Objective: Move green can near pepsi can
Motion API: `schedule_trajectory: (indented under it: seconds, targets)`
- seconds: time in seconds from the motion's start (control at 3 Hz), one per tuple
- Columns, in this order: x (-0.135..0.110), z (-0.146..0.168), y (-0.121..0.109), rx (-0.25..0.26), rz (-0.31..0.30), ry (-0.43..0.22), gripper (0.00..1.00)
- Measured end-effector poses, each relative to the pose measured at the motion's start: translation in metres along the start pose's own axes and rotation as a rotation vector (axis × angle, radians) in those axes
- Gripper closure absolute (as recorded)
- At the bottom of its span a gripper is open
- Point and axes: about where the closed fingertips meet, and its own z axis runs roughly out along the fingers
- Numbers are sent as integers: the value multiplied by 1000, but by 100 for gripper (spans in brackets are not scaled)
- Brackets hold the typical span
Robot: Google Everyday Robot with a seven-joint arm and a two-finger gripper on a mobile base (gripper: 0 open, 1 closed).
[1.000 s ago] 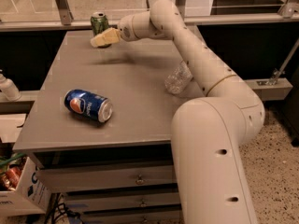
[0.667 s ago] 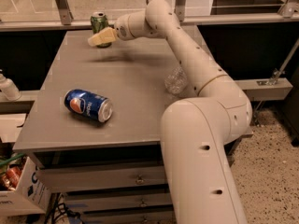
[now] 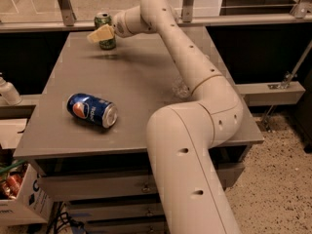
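Observation:
The green can [image 3: 106, 39] stands upright at the far left of the grey table [image 3: 141, 82], near its back edge. My gripper [image 3: 101, 33] is right at the can, reaching in from the right, and a cream part of it crosses the can's front. The pepsi can [image 3: 92, 110] lies on its side near the table's front left, well apart from the green can, with its silver end facing right.
A clear plastic bottle [image 3: 179, 87] lies on the table's right side, partly behind my arm. A metal railing [image 3: 63, 4] runs behind the table. A white bottle [image 3: 9, 92] and a box [image 3: 14, 199] are to the left, below table level.
My gripper has shifted a little left across the green can's front. My arm's lower part has swung to the left. The pepsi can has not moved.

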Motion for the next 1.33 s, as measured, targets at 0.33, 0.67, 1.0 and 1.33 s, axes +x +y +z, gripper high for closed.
schedule_trajectory:
  seconds: [0.33, 0.67, 1.0, 1.33]
  targets:
    - [-3, 7, -3, 19, 21, 22, 42]
    - [0, 7, -6, 29, 35, 40, 63]
    - [2, -2, -12, 33, 61, 47, 87]
    - [3, -22, -12, 2, 89, 36, 100]
